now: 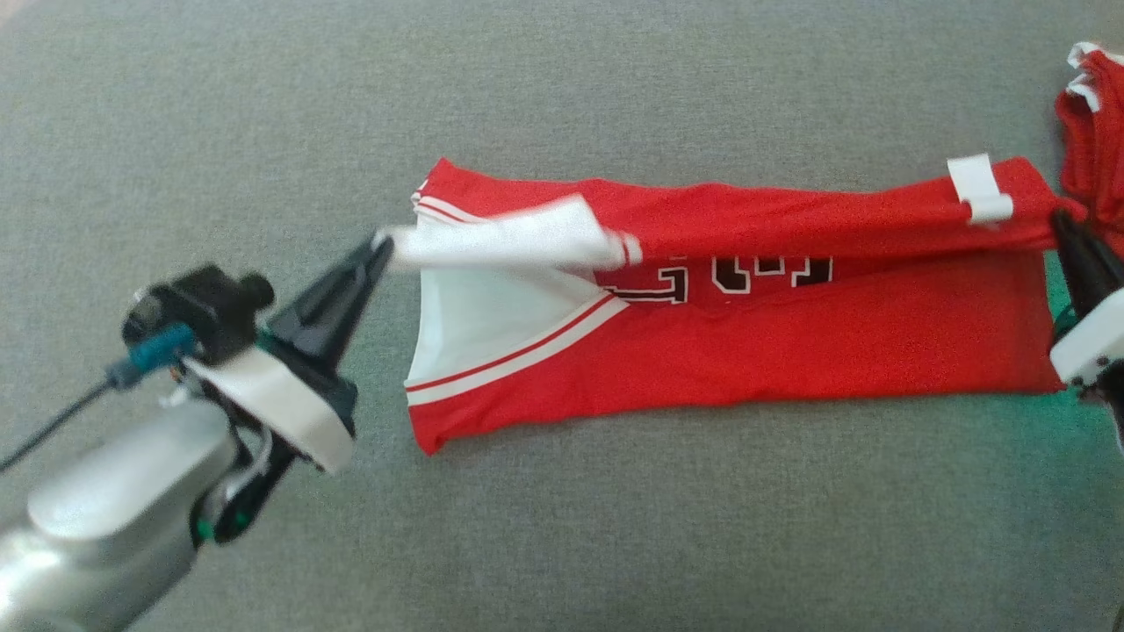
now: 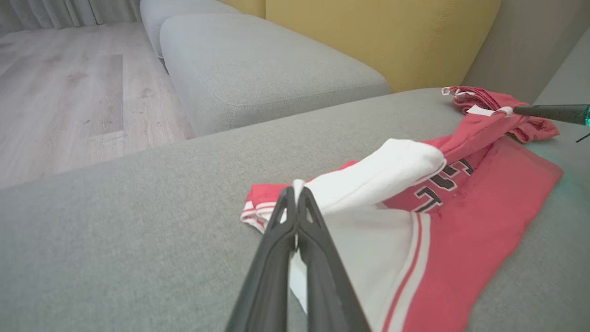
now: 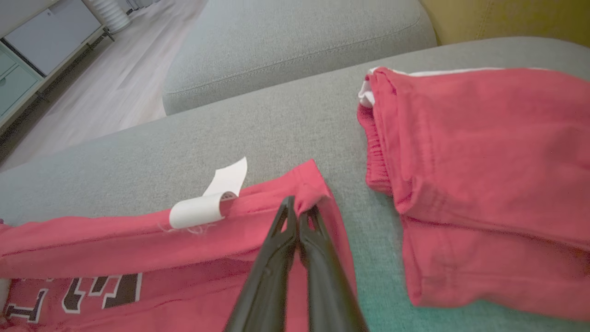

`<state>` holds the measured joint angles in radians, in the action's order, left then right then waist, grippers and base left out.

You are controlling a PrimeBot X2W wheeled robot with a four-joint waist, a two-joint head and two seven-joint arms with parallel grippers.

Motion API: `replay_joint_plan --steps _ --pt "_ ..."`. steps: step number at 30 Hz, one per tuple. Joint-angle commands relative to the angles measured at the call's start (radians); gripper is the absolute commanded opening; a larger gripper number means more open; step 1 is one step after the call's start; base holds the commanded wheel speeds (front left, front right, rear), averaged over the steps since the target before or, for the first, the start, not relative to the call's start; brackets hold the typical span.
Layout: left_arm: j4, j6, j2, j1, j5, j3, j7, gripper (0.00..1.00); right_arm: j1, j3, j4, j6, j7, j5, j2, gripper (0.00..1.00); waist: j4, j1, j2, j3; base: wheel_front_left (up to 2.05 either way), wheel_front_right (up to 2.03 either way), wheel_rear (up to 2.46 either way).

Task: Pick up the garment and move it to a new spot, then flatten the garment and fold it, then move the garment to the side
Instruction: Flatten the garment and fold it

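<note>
Red basketball jersey lay part-folded on the grey sofa seat, seemingly soft, light and limp, best held by its end edges. The left hand pinched its white armhole trim, the right hand its red hem corner; another red garment crowded that end.

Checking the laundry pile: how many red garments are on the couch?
2: the jersey spread mid-cushion, and a second red garment just past its right end. More may lie outside the views.
</note>
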<state>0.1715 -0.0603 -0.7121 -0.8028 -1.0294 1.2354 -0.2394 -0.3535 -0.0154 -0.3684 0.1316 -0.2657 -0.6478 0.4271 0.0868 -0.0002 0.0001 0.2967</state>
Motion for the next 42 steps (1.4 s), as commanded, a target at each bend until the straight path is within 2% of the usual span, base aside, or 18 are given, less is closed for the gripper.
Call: replay_joint_plan --steps 1,9,15,16,17,18,19,20,21,22,27,34,39,42 --pt "-0.032 -0.015 -0.047 -0.004 -0.005 -0.036 -0.011 0.0 0.018 0.007 0.04 -0.001 -0.005 0.01 0.018 0.0 0.004 0.0002 -0.0001 0.0 0.0 0.0 0.0" --pt "-0.062 -0.037 -0.021 0.077 -0.01 -0.028 -0.017 0.0 0.088 0.06 0.076 -0.001 -0.025 0.035 -0.011 0.0 0.015 0.0002 -0.0001 0.01 0.0 0.0 0.0" --pt "-0.039 -0.033 0.013 0.121 -0.014 -0.047 -0.021 0.0 0.119 0.084 0.096 -0.001 -0.038 0.066 -0.043 0.0 0.011 0.0002 -0.0001 0.017 0.0 0.0 0.0" --pt "-0.032 -0.031 0.021 0.13 -0.014 -0.052 -0.021 0.0 0.121 0.087 0.097 -0.001 -0.039 0.071 -0.048 0.09 0.009 0.0002 -0.0001 0.014 0.0 0.0 0.0" --pt "-0.026 -0.03 0.03 0.139 -0.013 -0.055 -0.021 0.0 0.122 0.09 0.097 -0.001 -0.039 0.076 -0.053 0.33 0.007 0.0002 -0.0001 0.011 0.0 0.0 0.0" --pt "-0.019 -0.032 0.038 0.147 -0.01 -0.059 -0.022 0.0 0.123 0.094 0.097 -0.001 -0.036 0.082 -0.058 0.91 0.005 0.0002 -0.0001 0.007 0.0 0.0 0.0" --pt "-0.013 -0.038 0.049 0.156 -0.007 -0.067 -0.022 0.15 0.125 0.097 0.096 -0.001 -0.034 0.086 -0.063 1.0 0.005 0.0002 -0.0001 0.003 0.0 0.0 0.0" --pt "-0.01 -0.042 0.062 0.167 -0.006 -0.079 -0.022 0.41 0.127 0.101 0.097 -0.001 -0.03 0.09 -0.067 1.0 0.004 0.0002 -0.0001 -0.001 0.0 0.0 0.0" --pt "-0.007 -0.048 0.074 0.179 -0.002 -0.093 -0.022 0.62 0.13 0.106 0.098 -0.001 -0.02 0.096 -0.072 1.0 0.005 0.0002 -0.0001 -0.007 0.0 0.0 0.0" --pt "-0.005 -0.06 0.086 0.19 0.007 -0.112 -0.022 1.0 0.134 0.111 0.099 -0.001 -0.011 0.102 -0.077 1.0 0.006 0.0002 -0.0001 -0.012 0.0 0.0 0.0" --pt "-0.003 -0.126 0.159 0.278 0.092 -0.233 -0.022 1.0 0.188 0.151 0.118 -0.001 0.047 0.132 -0.119 1.0 0.021 0.0002 -0.0001 -0.054 0.0 0.0 0.0" --pt "-0.044 -0.243 0.265 0.449 0.294 -0.413 -0.022 1.0 0.275 0.232 0.153 -0.001 0.081 0.159 -0.222 1.0 0.048 0.0002 -0.0001 -0.126 0.0 0.0 0.0" --pt "-0.09 -0.312 0.349 0.569 0.436 -0.509 -0.022 1.0 0.237 0.37 0.098 -0.001 0.062 0.22 -0.303 1.0 0.084 0.0002 -0.0001 -0.158 0.0 0.0 0.0" --pt "-0.126 -0.324 0.4 0.624 0.505 -0.558 -0.022 1.0 0.191 0.434 0.057 -0.001 0.045 0.286 -0.327 1.0 0.115 0.0002 -0.0001 -0.166 0.0 0.0 0.0"
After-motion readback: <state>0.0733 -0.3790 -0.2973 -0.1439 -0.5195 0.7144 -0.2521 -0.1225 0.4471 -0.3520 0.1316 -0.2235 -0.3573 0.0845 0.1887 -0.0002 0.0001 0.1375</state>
